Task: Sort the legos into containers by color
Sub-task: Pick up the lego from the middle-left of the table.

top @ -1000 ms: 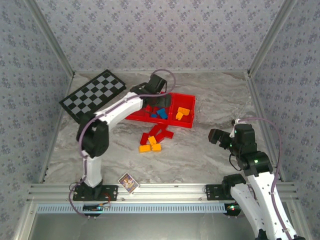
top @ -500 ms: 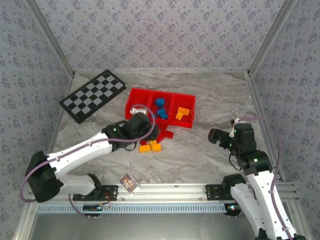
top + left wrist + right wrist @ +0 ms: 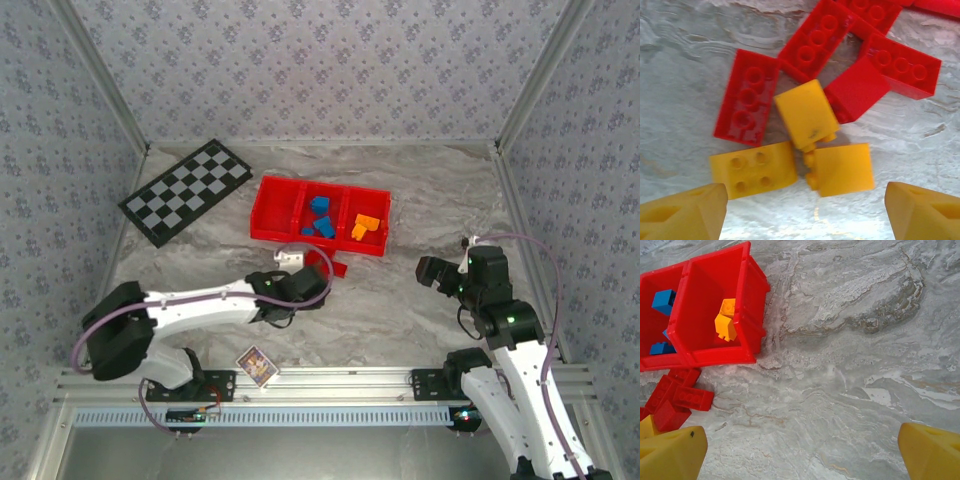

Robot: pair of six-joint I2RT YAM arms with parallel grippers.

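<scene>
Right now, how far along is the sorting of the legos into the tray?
Done: blue bricks lie in the middle compartment, orange-yellow ones in the right compartment.
In hand: nothing; the left gripper hangs open, the right gripper open and apart.
Left: several red bricks and three yellow bricks on the table.

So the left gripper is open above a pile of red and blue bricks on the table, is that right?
Not quite: the left wrist view shows the left gripper open above red bricks and yellow bricks, not blue, on the table.
</scene>
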